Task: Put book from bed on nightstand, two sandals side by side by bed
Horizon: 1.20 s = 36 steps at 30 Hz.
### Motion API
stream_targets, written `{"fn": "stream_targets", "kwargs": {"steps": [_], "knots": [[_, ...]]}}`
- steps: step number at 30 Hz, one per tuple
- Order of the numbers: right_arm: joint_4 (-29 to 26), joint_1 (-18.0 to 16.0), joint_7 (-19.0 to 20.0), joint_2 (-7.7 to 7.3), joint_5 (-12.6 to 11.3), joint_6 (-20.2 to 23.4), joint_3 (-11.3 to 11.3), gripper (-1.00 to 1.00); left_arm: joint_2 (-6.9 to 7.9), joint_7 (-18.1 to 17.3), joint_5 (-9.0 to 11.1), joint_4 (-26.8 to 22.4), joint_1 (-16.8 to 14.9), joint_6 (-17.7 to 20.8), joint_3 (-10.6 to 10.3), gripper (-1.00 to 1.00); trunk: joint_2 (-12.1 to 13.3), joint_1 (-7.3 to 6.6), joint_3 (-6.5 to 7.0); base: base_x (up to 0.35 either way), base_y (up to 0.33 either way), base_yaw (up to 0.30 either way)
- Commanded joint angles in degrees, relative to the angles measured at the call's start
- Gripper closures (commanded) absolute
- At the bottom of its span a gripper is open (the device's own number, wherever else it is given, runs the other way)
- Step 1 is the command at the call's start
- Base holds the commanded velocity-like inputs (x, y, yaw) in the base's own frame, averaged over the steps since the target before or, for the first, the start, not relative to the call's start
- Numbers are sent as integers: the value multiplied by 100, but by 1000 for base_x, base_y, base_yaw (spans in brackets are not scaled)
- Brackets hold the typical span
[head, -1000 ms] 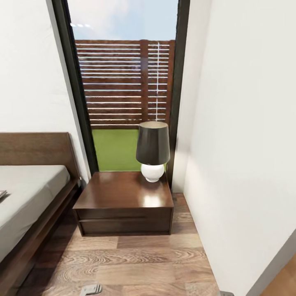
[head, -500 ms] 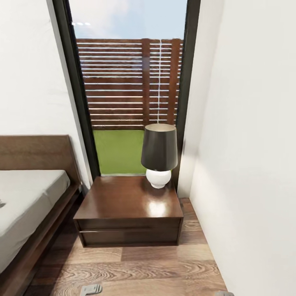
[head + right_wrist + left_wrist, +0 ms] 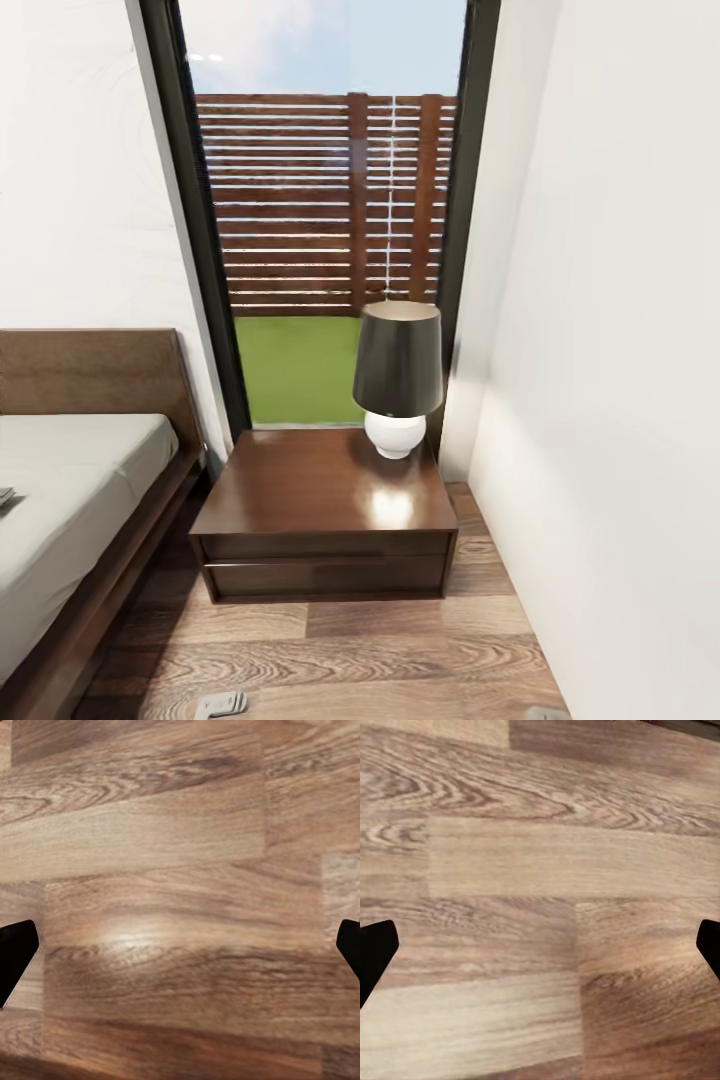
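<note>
Robot faces the nightstand (image 3: 325, 500) beside the bed (image 3: 80, 480); its top carries just a lamp (image 3: 398, 380), no book. A dark sliver at the mattress edge (image 3: 6, 496) might be the book, too cropped to tell. Sandals not spotted. Left gripper (image 3: 540, 945) and right gripper (image 3: 180, 952) both spread wide, empty, pointing at plank floor (image 3: 180, 832). My read: 0 of 2 subtasks done, all still ahead.

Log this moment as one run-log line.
scene: nightstand with lamp beside bed | left hand: open, empty, over floor | right hand: open, empty | sandals: unseen
</note>
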Motion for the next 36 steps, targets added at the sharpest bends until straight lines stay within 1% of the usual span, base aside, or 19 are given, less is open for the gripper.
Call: {"fn": "stream_targets", "kwargs": {"steps": [1, 10, 18, 36], "knots": [[1, -3, 15, -1, 61, -22, -45, -100, 1, -12, -60, 5, -2, -26, 47, -100, -2, -1, -6, 0, 216, 0], [1, -2, 15, -1, 52, -22, -45, -100, 1, -8, -60, 2, 0, -26, 47, -100, -2, -1, -6, 7, 242, 0], [1, -3, 15, -1, 48, -22, -45, -100, 1, -8, -60, 5, 0, -26, 47, -100, -2, -1, -6, 88, 244, 0], [1, -2, 15, -8, 35, -22, -45, -100, 1, -12, -60, 3, 1, -26, 39, -100, -2, -1, -6, 7, 19, 0]]}}
